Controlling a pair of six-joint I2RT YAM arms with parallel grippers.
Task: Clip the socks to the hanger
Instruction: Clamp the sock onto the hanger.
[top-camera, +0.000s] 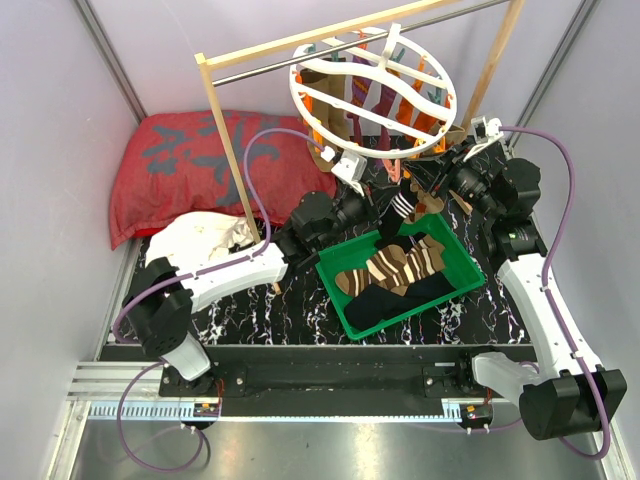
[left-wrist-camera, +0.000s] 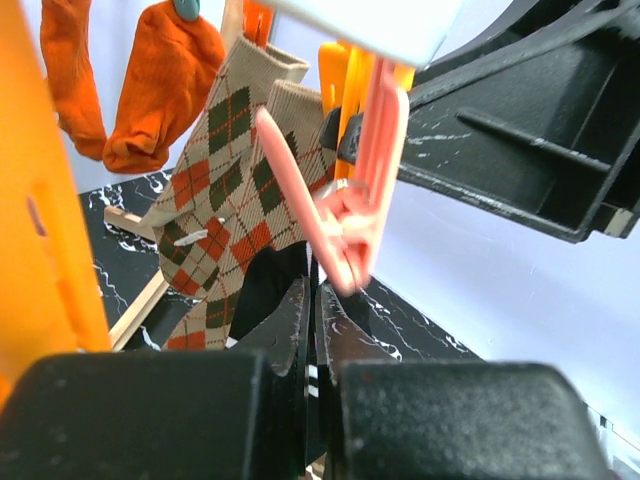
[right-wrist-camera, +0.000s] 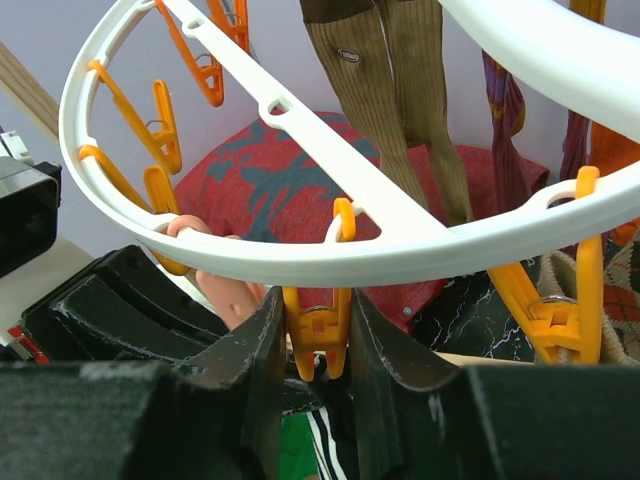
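— Right gripper (right-wrist-camera: 316, 350) state?
— Clamped on an orange clip (right-wrist-camera: 315, 325) under the hanger (right-wrist-camera: 300, 264) rim, squeezing it.
— Left gripper (left-wrist-camera: 315, 305)?
— Pinched shut on a striped sock (top-camera: 401, 205) just below the hanger — hanging vertical, top edge beneath that clip. Likely next: lift straight up into it.

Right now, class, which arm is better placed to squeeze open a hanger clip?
Right. The right gripper straddles an orange clip under the white hanger ring; the left gripper is shut on a dark sock below a pink clip.
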